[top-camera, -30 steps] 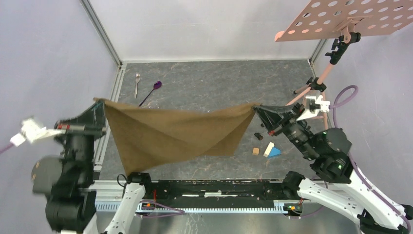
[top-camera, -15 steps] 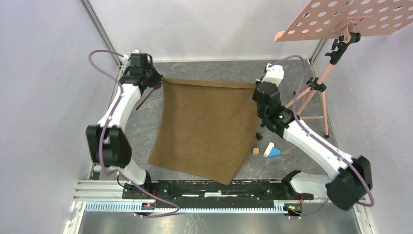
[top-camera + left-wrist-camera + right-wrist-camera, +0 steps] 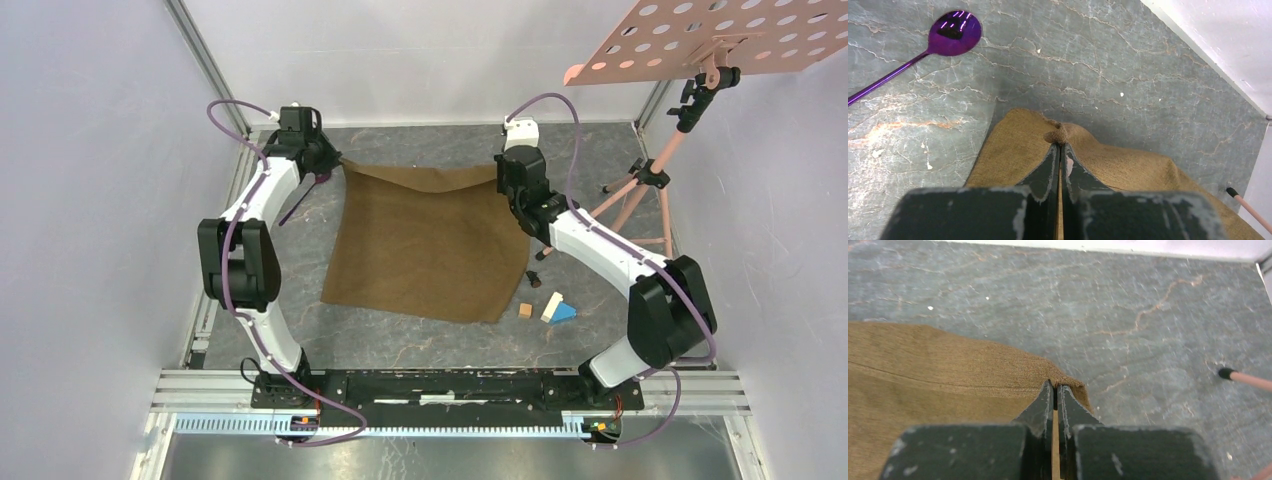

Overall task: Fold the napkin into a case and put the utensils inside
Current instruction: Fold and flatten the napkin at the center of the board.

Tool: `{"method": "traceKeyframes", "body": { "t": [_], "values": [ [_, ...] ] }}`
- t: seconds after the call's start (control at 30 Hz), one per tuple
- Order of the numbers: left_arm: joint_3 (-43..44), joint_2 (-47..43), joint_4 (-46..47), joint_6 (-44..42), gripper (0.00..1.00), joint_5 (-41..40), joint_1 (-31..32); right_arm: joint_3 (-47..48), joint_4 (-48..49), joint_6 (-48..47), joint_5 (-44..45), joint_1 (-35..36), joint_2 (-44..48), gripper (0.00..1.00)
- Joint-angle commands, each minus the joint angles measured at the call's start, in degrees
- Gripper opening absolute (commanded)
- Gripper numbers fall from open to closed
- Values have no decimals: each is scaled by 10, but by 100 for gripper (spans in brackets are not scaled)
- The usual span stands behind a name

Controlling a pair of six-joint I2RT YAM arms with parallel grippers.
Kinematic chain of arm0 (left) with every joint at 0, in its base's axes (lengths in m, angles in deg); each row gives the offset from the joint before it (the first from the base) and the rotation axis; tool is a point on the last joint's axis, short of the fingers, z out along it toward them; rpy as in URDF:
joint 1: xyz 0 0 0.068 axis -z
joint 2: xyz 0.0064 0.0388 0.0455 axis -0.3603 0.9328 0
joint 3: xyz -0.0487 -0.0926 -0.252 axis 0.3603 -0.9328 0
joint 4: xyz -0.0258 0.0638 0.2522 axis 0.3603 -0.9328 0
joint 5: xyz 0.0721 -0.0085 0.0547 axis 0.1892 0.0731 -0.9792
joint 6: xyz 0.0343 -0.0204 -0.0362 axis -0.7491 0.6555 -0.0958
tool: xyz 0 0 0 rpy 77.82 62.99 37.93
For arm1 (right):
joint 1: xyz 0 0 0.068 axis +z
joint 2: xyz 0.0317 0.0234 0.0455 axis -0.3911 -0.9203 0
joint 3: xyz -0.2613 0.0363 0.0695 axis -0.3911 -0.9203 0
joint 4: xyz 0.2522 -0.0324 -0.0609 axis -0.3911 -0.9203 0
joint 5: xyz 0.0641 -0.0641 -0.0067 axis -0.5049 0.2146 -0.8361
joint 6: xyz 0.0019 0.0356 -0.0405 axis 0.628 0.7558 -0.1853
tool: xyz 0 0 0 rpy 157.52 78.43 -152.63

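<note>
No text, label, brand, number or sign can be read in any of the views.

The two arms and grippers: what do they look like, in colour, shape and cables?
The left arm and right arm have white links with bulky black joints. A purple cable loops along each. The left gripper and right gripper have dark tapering fingers with chipped paint.
</note>
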Motion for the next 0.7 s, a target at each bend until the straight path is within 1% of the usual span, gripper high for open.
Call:
{"method": "traceKeyframes", "body": {
  "t": [0.0,0.1,0.27,0.3,0.33,0.43,0.57,0.67],
  "values": [
    [18,-29,16,-29,2,-5,-4,42,25,-24,-24,-1,-17,0],
    [23,-38,12,-28,2,-20,-11,56,31,-29,-56,-7,-33,0],
    [36,-68,4,-42,2,-23,-31,78,53,-20,-108,-7,-51,0],
    [38,-71,1,-49,2,-23,-50,85,54,-17,-115,-8,-57,0],
    [37,-77,-2,-54,2,-40,-55,95,52,-16,-127,-7,-66,0],
    [33,-99,-8,-65,2,-45,-67,117,43,-13,-172,-7,-75,0],
    [27,-171,-33,-56,2,-38,-68,125,0,-3,-177,-5,-30,0],
    [12,-263,-53,-40,2,-27,-68,114,-46,-6,-194,1,49,0]
  ]
}}
